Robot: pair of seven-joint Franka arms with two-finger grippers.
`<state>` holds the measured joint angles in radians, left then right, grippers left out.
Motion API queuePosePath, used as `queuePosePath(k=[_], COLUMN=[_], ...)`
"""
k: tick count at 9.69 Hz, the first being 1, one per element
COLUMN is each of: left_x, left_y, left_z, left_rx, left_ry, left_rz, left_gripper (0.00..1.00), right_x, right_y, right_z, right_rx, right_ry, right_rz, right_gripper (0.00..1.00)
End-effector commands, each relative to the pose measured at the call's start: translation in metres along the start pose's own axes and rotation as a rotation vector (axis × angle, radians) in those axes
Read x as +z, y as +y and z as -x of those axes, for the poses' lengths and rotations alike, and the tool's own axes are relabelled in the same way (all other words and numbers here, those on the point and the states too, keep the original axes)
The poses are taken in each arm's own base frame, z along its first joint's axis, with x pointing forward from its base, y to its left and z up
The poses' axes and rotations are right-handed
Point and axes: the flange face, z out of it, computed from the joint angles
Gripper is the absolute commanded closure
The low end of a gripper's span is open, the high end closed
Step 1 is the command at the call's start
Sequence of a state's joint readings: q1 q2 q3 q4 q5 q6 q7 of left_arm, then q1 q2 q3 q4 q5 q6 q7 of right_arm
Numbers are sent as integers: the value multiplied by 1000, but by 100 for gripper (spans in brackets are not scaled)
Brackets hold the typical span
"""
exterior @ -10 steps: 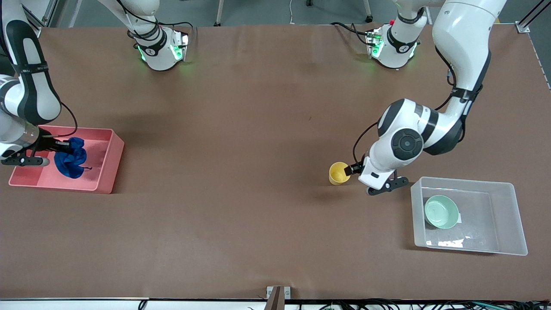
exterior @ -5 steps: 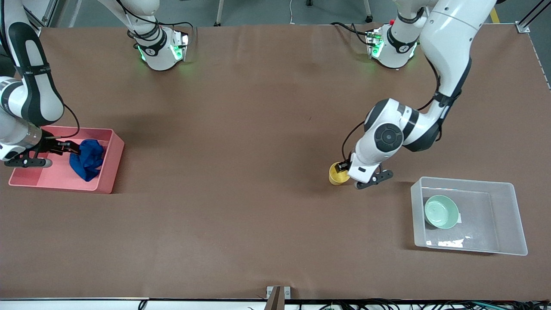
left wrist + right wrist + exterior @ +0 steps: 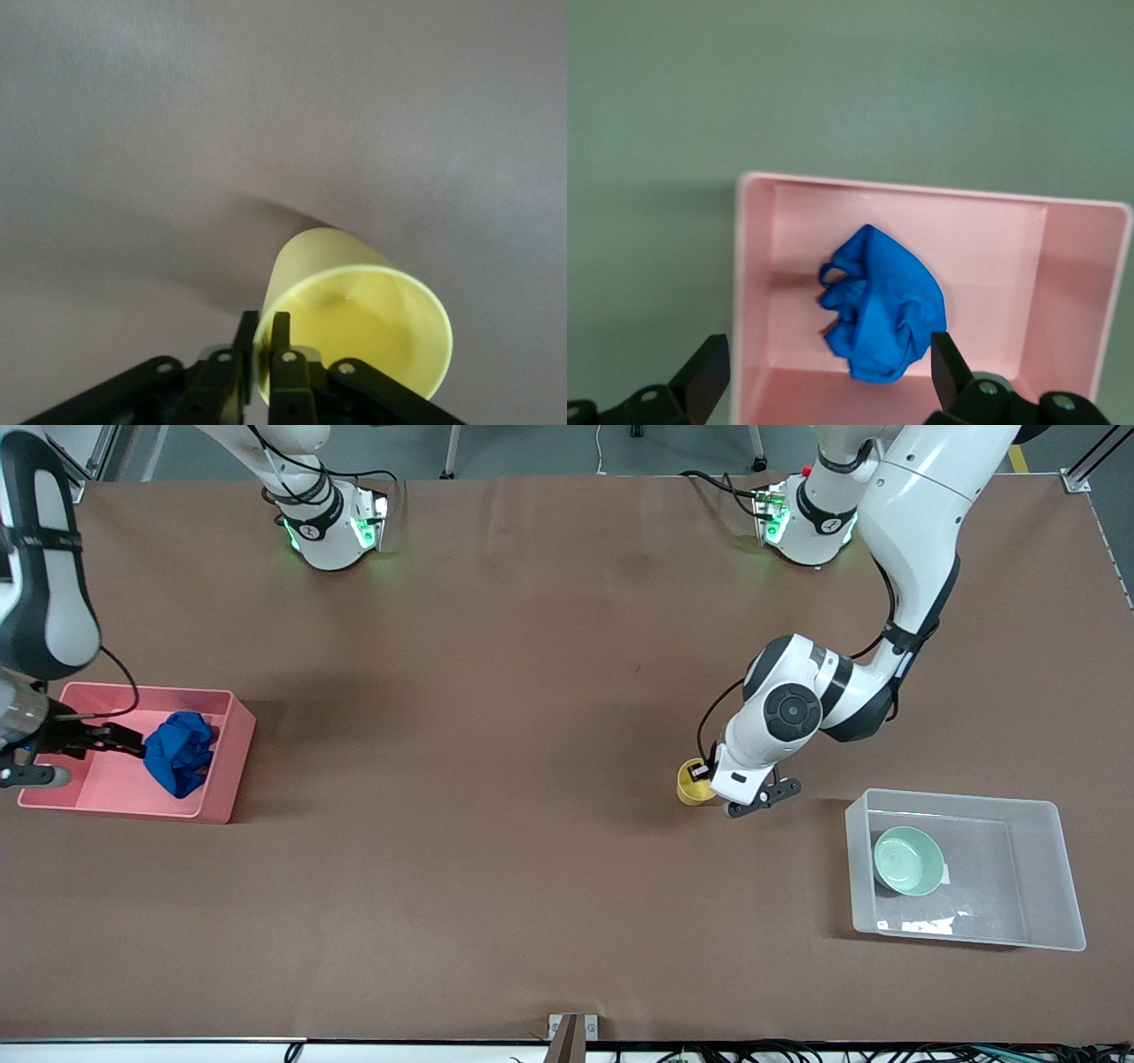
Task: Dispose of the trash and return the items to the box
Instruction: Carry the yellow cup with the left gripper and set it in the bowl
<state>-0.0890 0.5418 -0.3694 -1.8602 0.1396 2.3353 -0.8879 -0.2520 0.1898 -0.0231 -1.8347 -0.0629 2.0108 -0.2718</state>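
Note:
The blue wad of trash point(image 3: 180, 755) lies in the pink bin point(image 3: 232, 762) at the right arm's end of the table; it also shows in the right wrist view point(image 3: 884, 315). My right gripper point(image 3: 113, 740) is open and empty over the pink bin beside the wad. The yellow cup point(image 3: 690, 783) stands upright on the table. My left gripper point(image 3: 706, 773) is shut on the cup's rim, one finger inside and one outside point(image 3: 262, 338). The mint-green bowl point(image 3: 908, 861) sits in the clear box point(image 3: 1059, 877).
The pink bin point(image 3: 757, 292) has low walls. The clear box stands beside the cup toward the left arm's end, nearer the front camera. Brown table surface lies between the two bins.
My right gripper let go of the blue wad, which now lies in the pink bin, and drew back. My left gripper moved onto the yellow cup's rim and shut on it.

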Motion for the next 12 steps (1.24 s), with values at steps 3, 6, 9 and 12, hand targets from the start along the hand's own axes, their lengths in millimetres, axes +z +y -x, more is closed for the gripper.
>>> queuePosePath(k=[3, 6, 9, 12], left_x=[-91, -156, -163, -142], left_y=[-18, -88, -192, -274], left_z=[-58, -122, -178, -229], left_rx=[-17, 128, 318, 467], left_ry=[44, 84, 77, 74], left_rz=[-43, -34, -45, -59], left_gripper=[100, 100, 100, 100], right_x=[-155, -210, -237, -250], right_y=[-83, -129, -143, -162], right_z=[-12, 17, 41, 46], right_rx=[38, 5, -13, -46], right_ry=[5, 42, 51, 62], right_rz=[24, 13, -27, -33], right_gripper=[0, 0, 0, 0])
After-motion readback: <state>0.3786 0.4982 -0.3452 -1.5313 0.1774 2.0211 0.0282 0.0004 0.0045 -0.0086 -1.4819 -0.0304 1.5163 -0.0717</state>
